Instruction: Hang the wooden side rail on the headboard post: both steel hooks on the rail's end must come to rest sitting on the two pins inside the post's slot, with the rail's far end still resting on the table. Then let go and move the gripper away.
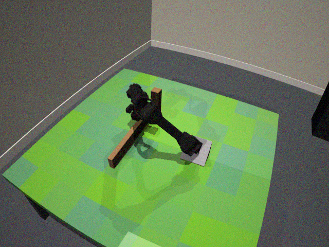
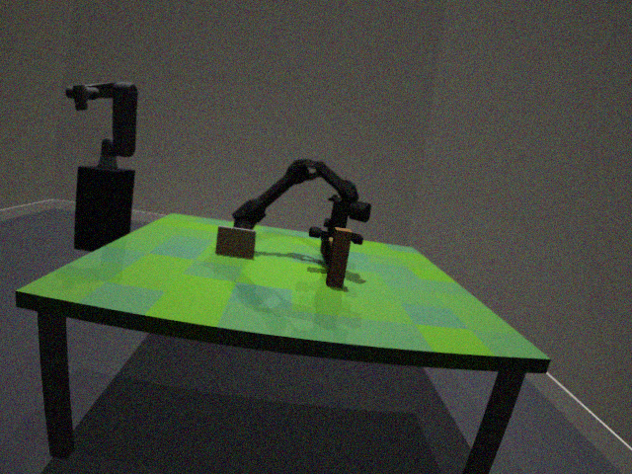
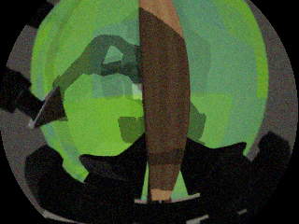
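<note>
The long wooden rail (image 1: 124, 144) (image 3: 165, 93) runs from the front left of the top view toward the upright wooden headboard post (image 1: 156, 96) (image 2: 338, 260). Its far end is low at the table; contact there is hard to judge. My gripper (image 3: 160, 133) is shut on the rail close to its post end, with one dark finger on each side. In the top view the arm covers this grip, and in the exterior view the post covers most of the rail. The hooks, the slot and the pins cannot be made out, so I cannot tell whether the hooks sit on the pins.
The arm base stands by a tilted grey plate (image 1: 205, 153) (image 2: 235, 242) on the green patchwork table (image 1: 220, 228) (image 2: 276, 326). The arm arches over the table to the post. Another dark arm stands on a black pedestal (image 2: 104, 208) beyond the table.
</note>
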You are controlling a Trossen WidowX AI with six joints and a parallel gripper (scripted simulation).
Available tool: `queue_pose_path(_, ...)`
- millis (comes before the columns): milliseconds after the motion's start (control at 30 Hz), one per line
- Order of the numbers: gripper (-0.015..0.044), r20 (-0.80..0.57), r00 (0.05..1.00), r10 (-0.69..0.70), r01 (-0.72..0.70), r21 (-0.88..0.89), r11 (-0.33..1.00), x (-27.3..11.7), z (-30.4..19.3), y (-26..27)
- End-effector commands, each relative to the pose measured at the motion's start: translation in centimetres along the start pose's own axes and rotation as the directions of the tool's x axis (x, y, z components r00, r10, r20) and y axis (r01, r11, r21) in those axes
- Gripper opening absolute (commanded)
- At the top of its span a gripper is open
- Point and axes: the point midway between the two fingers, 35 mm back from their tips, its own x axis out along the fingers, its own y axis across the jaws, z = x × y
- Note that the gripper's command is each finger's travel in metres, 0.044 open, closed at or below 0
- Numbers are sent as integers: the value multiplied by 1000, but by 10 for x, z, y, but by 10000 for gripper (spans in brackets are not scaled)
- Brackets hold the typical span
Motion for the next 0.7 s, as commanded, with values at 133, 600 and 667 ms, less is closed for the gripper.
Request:
queue_pose_path(133, 0, -6, 1000, -11, 11, 2, 1000, -4, -5, 0)
queue_pose_path(600, 0, -6, 1000, -11, 11, 2, 1000, -5, -6, -1)
queue_pose_path(667, 0, -6, 1000, -11, 11, 2, 1000, -5, -6, -1)
